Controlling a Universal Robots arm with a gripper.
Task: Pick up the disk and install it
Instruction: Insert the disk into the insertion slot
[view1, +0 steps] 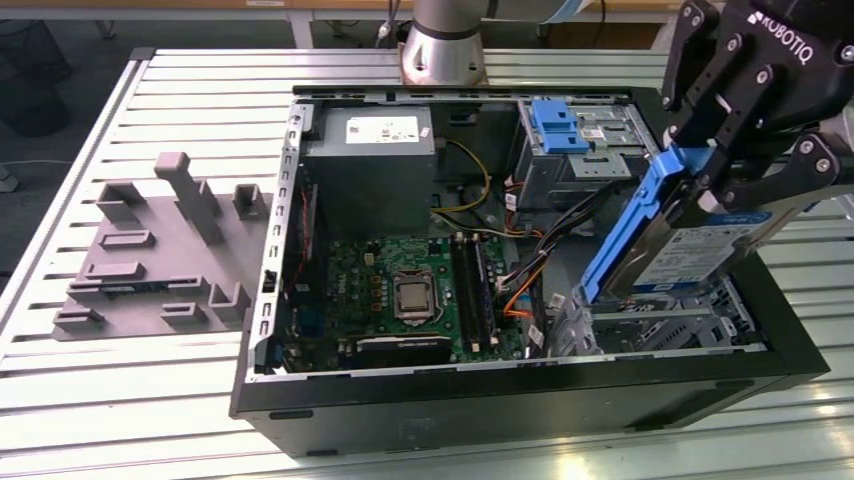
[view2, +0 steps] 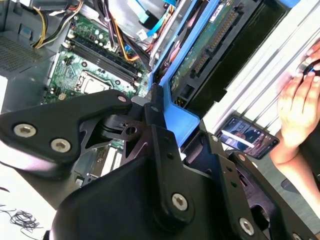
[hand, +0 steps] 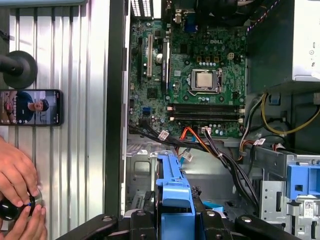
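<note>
The disk (view1: 683, 252), silver-grey with a white-and-blue label and blue side rails, hangs tilted over the metal drive cage (view1: 667, 328) at the front corner of the open computer case (view1: 534, 395), on the exterior view's right. My gripper (view1: 742, 186) is shut on its upper end. In the second wrist view the disk's green underside (view2: 207, 47) and blue rail sit between the black fingers (view2: 157, 132). In the first wrist view the blue rail (hand: 173, 192) points down toward the cage floor, with the gripper (hand: 173, 225) around it.
A bare blue bracket (view1: 558, 124) sits in the case's back bay, beside a large grey metal box (view1: 367, 150). Cables (view1: 514, 285) cross next to the motherboard (view1: 400, 290). A grey fixture (view1: 154, 250) lies on the slatted table. A person's hands (hand: 17, 177) and a phone (hand: 30, 107) are beside the case.
</note>
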